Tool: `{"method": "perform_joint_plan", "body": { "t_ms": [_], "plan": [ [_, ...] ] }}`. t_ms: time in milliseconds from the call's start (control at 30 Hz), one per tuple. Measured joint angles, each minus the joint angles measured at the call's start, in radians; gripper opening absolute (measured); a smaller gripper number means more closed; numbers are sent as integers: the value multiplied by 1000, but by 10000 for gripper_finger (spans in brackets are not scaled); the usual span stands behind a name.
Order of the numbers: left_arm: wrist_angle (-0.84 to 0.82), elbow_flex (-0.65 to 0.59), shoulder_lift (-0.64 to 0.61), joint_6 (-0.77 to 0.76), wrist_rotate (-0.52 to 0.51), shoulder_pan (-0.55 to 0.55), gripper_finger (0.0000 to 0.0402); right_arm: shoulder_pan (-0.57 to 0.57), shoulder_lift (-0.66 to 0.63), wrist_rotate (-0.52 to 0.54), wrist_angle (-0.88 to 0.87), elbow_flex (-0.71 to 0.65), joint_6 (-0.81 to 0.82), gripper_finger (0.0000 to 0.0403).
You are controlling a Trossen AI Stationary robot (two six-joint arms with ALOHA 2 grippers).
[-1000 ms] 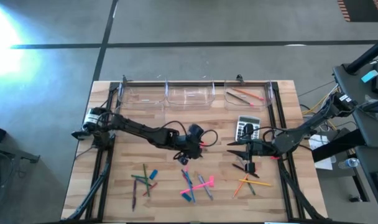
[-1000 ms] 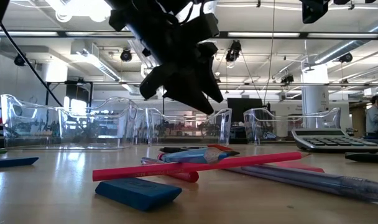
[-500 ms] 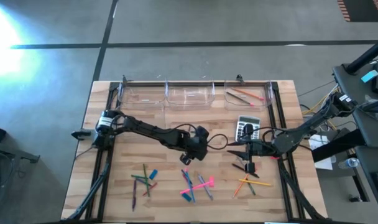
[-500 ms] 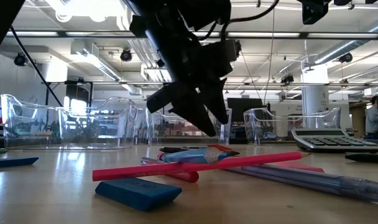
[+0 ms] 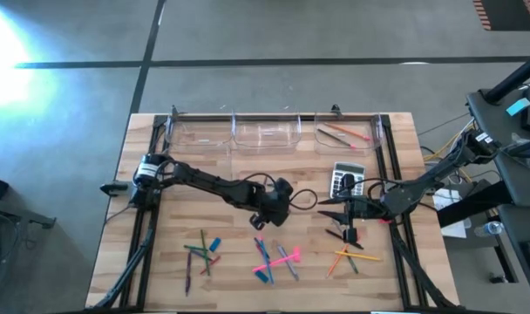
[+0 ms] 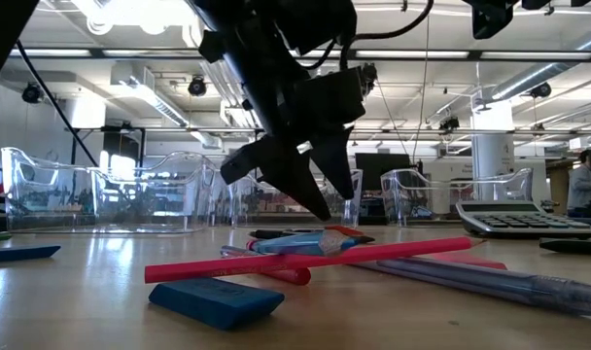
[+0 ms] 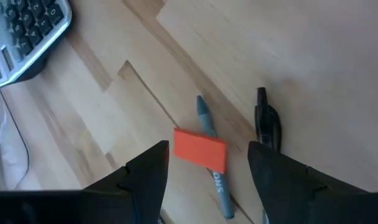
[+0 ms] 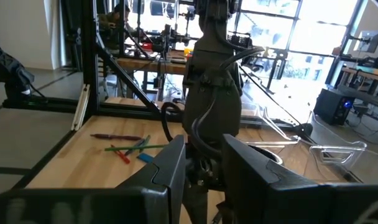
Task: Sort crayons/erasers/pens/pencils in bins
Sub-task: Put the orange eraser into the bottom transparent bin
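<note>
1. Eraser (image 7: 200,149): the orange-red block lies near the middle of the table (image 5: 396,139), left of the calculator (image 5: 347,180) and well nearer than the bins (image 5: 265,133) along the far edge. The left gripper (image 5: 261,221) hangs just above it with its jaws apart, and the block shows between the two fingertips (image 7: 153,163) in the left wrist view.
2. The block lies across a grey stick (image 7: 204,115), so it probably sits tilted rather than flat. If the fingers come down too far, they could close on both things and carry the stick along. Squeezed unevenly, the block could rock on the stick and pop out.
3. A black pen (image 7: 267,121) lies just beside one finger. That finger could land on it or push it aside, and the push might roll the grey stick and shift the block out of line.
4. The block is short, so a grip too high on it may slip during the lift. A dropped block could bounce toward the pink and blue pile (image 5: 274,257) at the near middle.
5. The right gripper (image 5: 348,214) waits to the right, nearer than the calculator; it is partly open. A wide swing to the right would bring the two arms close together.
6. The far right bin (image 5: 370,139) holds long sticks. Dropping the block there would mix the kinds.
</note>
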Motion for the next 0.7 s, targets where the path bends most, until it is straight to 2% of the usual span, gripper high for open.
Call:
{"method": "perform_joint_plan", "body": {
  "t_ms": [300,467,700],
  "plan": [
    [19,-10,0,10,24,27,205,0,-1,0,0,0,-3,95],
    [22,-10,0,10,102,51,205,0,-1,0,0,0,0,95],
    [31,-12,0,10,103,58,205,0,-1,0,1,0,0,95]
  ]
}}
